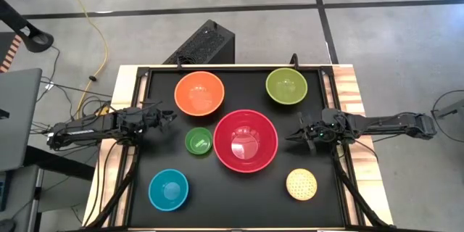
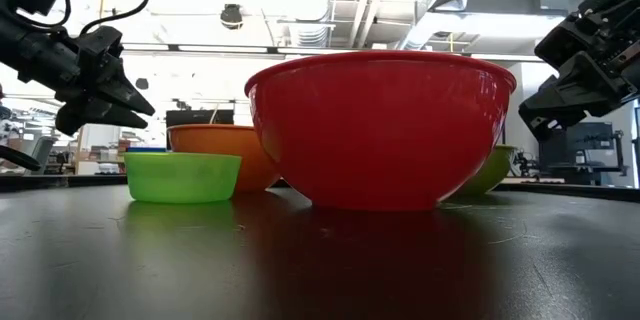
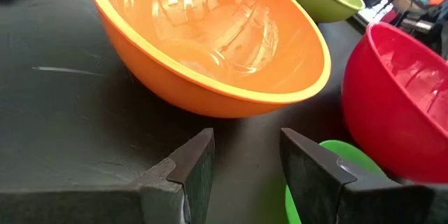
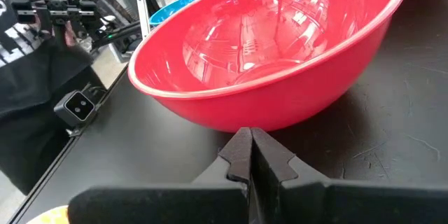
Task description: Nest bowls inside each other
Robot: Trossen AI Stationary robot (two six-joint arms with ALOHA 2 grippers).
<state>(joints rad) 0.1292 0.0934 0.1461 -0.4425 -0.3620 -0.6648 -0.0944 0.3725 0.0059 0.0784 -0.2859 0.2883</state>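
Six bowls stand upright and apart on the black table. The large red bowl [image 1: 246, 140] is in the middle, the orange bowl [image 1: 199, 93] at the far left, the olive green bowl [image 1: 286, 85] at the far right. The small bright green bowl [image 1: 199, 141] sits left of the red one, the teal bowl [image 1: 168, 189] near left, the dotted yellow bowl [image 1: 301, 184] near right. My left gripper [image 1: 172, 117] hovers open at the table's left, beside the orange bowl [image 3: 210, 42]. My right gripper [image 1: 290, 138] hovers shut at the right, pointing at the red bowl [image 4: 273, 56].
A black box [image 1: 203, 43] stands on the floor beyond the table's far edge. Wooden rails [image 1: 355, 94] border the black mat on both sides. Bare mat lies along the near edge between the teal and yellow bowls.
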